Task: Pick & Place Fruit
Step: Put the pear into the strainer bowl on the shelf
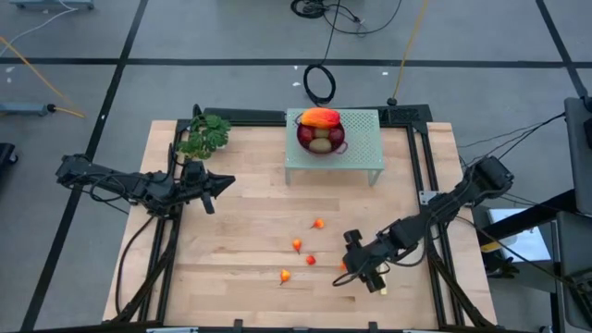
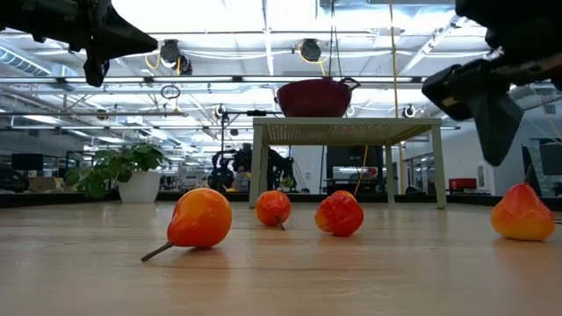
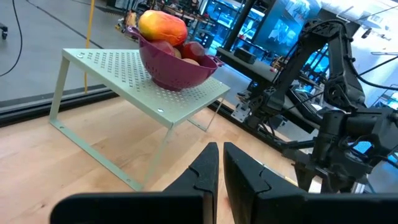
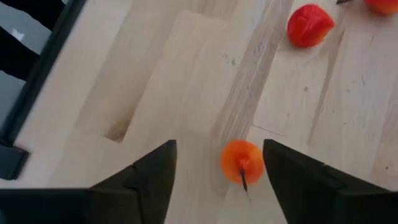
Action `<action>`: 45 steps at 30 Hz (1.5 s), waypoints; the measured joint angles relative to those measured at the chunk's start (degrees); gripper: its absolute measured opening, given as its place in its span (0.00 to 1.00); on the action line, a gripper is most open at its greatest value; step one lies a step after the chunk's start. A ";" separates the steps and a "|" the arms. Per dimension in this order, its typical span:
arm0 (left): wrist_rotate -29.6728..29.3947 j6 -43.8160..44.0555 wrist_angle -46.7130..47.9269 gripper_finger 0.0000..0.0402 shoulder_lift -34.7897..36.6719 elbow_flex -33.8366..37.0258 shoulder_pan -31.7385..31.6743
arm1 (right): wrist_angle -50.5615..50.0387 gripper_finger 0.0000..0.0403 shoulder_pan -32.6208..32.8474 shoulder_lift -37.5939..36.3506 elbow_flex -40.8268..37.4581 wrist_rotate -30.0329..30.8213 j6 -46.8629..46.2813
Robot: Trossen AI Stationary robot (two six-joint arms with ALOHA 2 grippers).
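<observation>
Several tiny orange-red fruit lie on the wooden table, among them one (image 1: 319, 223), one (image 1: 297, 245) and one (image 1: 285, 276). My right gripper (image 4: 219, 149) is open and slants down above one such fruit (image 4: 242, 160), a finger on either side and clear of it. In the low view that fruit (image 2: 523, 213) rests on the table below the gripper (image 2: 492, 114). A magenta bowl (image 1: 320, 137) on a pale green stand (image 1: 356, 153) holds an elongated orange-red piece (image 3: 163, 26), dark red balls and olive-brown ovals. My left gripper (image 3: 221, 152) waits shut at the table's left, level.
A potted leafy green plant (image 1: 205, 134) stands at the far left corner, close behind my left arm. The stand's thin legs (image 3: 59, 93) rest on the table at the far middle. Black frame rails (image 1: 421, 176) run along the table's edges.
</observation>
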State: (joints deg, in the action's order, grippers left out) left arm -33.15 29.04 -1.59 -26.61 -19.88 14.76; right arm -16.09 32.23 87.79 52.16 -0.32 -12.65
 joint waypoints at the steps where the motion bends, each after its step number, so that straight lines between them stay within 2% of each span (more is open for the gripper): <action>1: 0.00 0.00 0.03 0.06 -0.02 -0.01 0.00 | 0.02 0.59 0.00 0.38 0.00 0.00 -0.02; 9: 0.00 -0.57 0.16 0.06 -0.01 0.00 0.00 | 0.73 0.69 -1.00 2.98 0.00 0.26 -0.13; 16: 0.02 -0.83 0.16 0.06 0.00 0.00 0.00 | 1.27 0.70 -2.85 6.18 0.00 -0.94 -0.11; 26: 0.02 -1.57 0.14 0.06 -0.02 0.00 0.00 | 1.19 0.63 -3.43 7.82 0.00 -1.49 0.26; 45: 0.02 -1.86 0.14 0.06 -0.02 0.00 0.00 | 1.05 0.41 -3.43 7.82 -0.26 -1.31 0.05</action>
State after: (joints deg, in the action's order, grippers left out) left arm -33.12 27.18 -1.45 -26.63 -19.88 14.76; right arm -15.03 28.80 95.61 51.90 -1.63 -12.60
